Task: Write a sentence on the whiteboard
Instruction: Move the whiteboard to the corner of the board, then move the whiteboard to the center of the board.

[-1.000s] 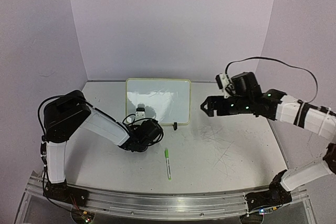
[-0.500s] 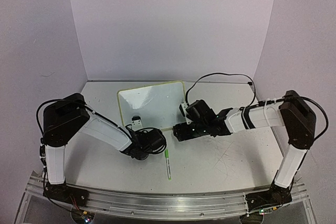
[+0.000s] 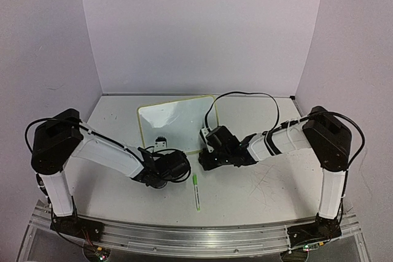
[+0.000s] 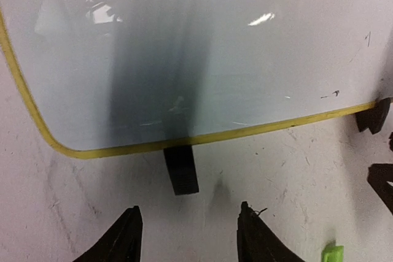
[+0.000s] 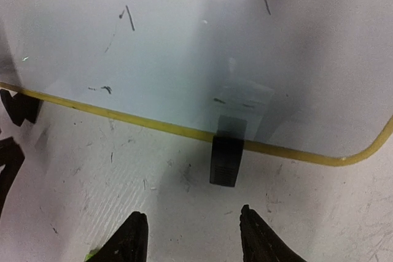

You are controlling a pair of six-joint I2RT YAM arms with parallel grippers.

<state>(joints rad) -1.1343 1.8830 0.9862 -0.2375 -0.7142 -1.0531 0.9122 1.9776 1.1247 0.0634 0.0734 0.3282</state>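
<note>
Our left hand (image 4: 189, 214) and right hand (image 5: 191, 216) gape empty at the whiteboard (image 3: 178, 124) feet (image 4: 181, 173). Nudging could skid it across the surface (image 3: 258, 191). Marker (image 3: 195, 191) ungrasped.

White marker pen with a green cap (image 3: 196, 192) lying on the scratched white table (image 3: 264, 185) before me, cap toward the far side. Pale lilac walls (image 3: 202, 29) behind; aluminium rail (image 3: 184, 236) at my near edge.

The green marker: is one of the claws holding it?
No, the green marker lies loose on the table, with nothing gripping it.
</note>
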